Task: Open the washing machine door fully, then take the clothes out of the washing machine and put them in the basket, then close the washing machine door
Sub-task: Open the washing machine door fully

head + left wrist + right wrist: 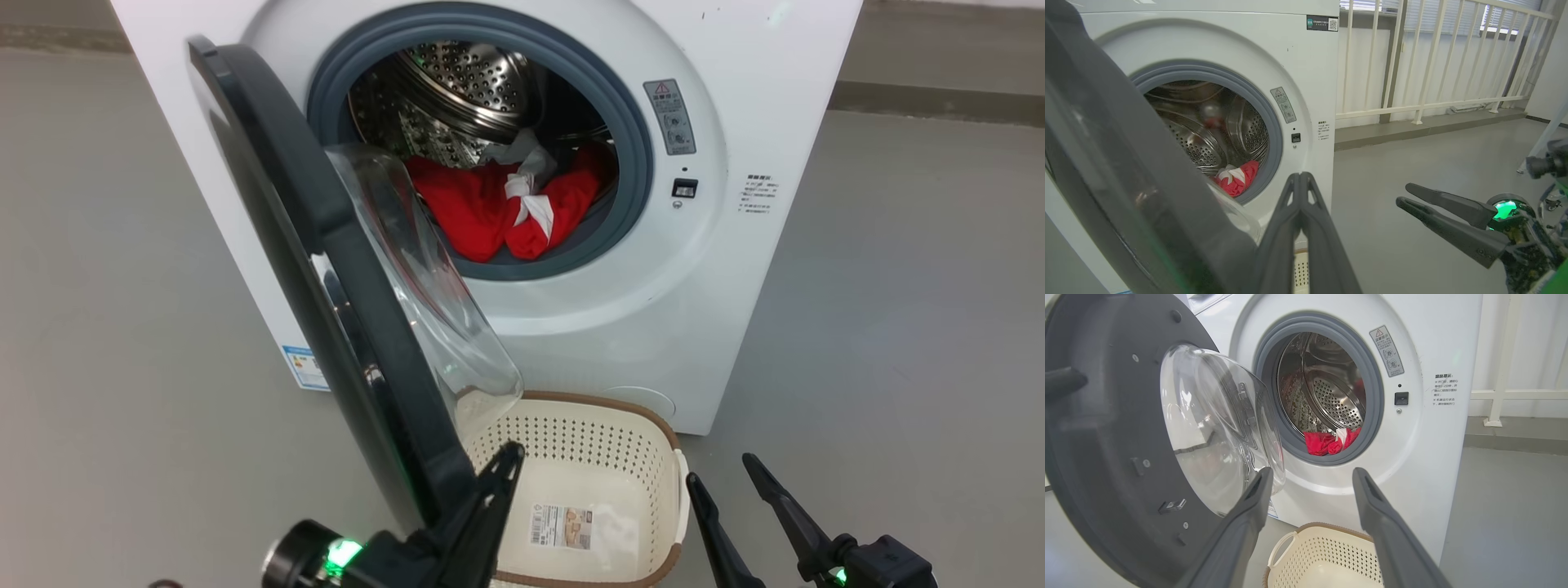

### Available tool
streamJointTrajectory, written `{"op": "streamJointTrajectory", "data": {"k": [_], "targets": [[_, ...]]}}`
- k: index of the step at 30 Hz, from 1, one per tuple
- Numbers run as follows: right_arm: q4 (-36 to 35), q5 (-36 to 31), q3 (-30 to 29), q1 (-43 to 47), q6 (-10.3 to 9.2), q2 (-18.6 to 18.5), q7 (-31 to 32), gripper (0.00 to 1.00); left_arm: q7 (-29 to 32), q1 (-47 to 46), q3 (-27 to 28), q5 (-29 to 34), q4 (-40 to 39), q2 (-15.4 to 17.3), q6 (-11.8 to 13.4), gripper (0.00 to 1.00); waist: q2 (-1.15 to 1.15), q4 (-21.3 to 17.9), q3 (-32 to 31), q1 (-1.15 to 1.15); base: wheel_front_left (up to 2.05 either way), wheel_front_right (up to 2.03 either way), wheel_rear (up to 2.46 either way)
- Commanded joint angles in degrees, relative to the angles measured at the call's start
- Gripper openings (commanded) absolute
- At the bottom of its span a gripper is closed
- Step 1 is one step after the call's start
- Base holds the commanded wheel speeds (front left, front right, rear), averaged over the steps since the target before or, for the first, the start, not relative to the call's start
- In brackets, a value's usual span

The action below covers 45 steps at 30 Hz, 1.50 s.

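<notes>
The white washing machine (735, 269) stands with its door (318, 245) swung out, edge-on to me, the glass bowl facing the opening. Red clothes (506, 204) with white stripes lie at the front of the steel drum. On the floor below the opening sits the cream basket (645, 412), with nothing in it. My left gripper (510, 457) is shut on nothing, its fingers right beside the door's lower rim on the inner side. My right gripper (722, 472) hangs open to the right of the basket. The right wrist view looks between the open fingers (1265, 486) at the clothes (1327, 443) and the basket (1331, 528).
Grey floor (898, 327) spreads to the machine's right and left. In the left wrist view a white railing (1433, 61) on a raised ledge runs behind the machine (1306, 81), and my right gripper (1403, 194) shows over the floor. The door (1126, 163) blocks the left side.
</notes>
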Motion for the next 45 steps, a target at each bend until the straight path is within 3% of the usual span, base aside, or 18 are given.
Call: {"op": "streamJointTrajectory", "data": {"k": [1, 6, 19, 45], "targets": [[-1.4, 0.3, 1.6, -2.5, 0.09, -0.1, -0.7, 1.0, 0.9, -2.9, 1.3, 0.0, -0.8, -0.4, 0.7, 0.0, 0.0, -0.1, 0.4, 0.0, 0.0, 0.0, 0.0], [-1.4, 0.5, 1.7, -3.1, 0.09, -0.1, -0.8, 1.0, 3.2, -3.1, 1.1, -0.4, 1.7, -1.2, 1.8, 0.0, 0.0, -0.4, 1.3, 0.0, 0.0, 0.0, 0.0], [-1.3, 0.9, 1.8, -3.8, 0.09, -0.1, -1.1, 1.0, 2.7, -2.9, 3.0, -1.2, 7.0, -0.8, 3.3, 0.0, 0.0, 0.0, 1.9, 0.0, 0.0, 0.0, 0.0], [-1.1, 1.2, 2.6, -2.5, 0.09, -0.1, -1.0, 1.0, 4.0, -1.1, 3.4, -0.3, 3.4, 1.3, 5.6, 0.0, 0.0, 11.3, 1.1, 0.0, 0.0, 0.0, 0.0]]}}
